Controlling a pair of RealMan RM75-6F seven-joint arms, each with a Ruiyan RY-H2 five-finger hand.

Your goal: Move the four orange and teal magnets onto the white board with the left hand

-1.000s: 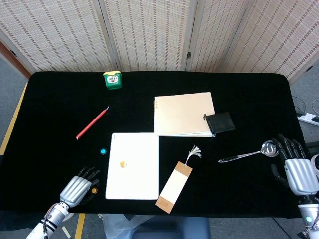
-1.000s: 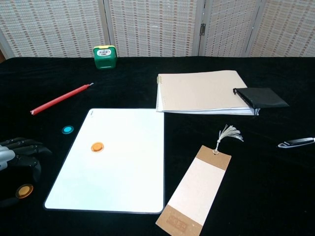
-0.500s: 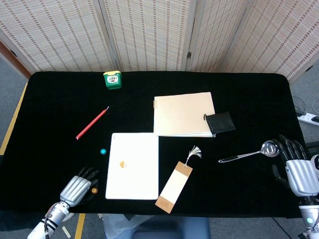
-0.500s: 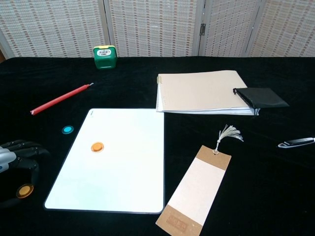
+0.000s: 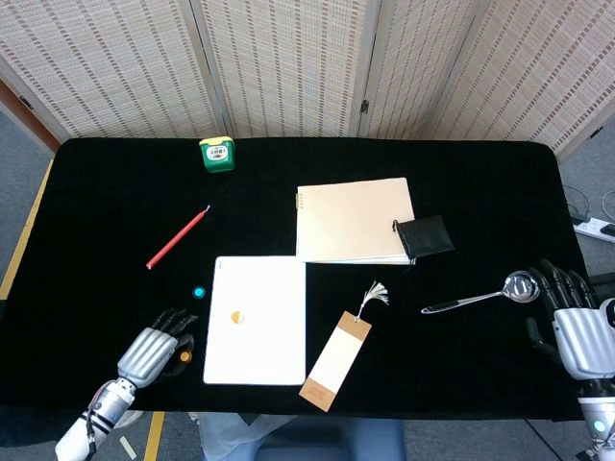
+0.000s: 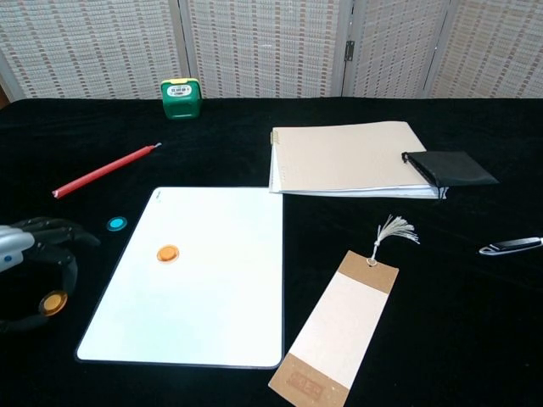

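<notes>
My left hand (image 5: 152,348) is at the table's front left, just left of the white board (image 5: 264,331). It pinches an orange magnet (image 6: 53,302) between thumb and fingers, a little above the black cloth; the same magnet (image 5: 184,357) shows at the hand's tip in the head view. A second orange magnet (image 5: 236,316) lies on the board's left part. On the cloth beside the board's upper left corner lies a teal magnet (image 5: 199,292). My right hand (image 5: 575,331) rests open at the far right edge, holding nothing.
A red pencil (image 5: 177,237) lies behind the teal magnet, with a green box (image 5: 217,154) further back. A tan notebook (image 5: 354,219) with a black pouch (image 5: 425,235) sits behind the board. A tasselled bookmark (image 5: 336,358) lies to its right, and a metal spoon (image 5: 476,296) by my right hand.
My left hand has closed on the orange magnet by the front edge and lifted it a little, away from the front edge. The right hand has not moved.
</notes>
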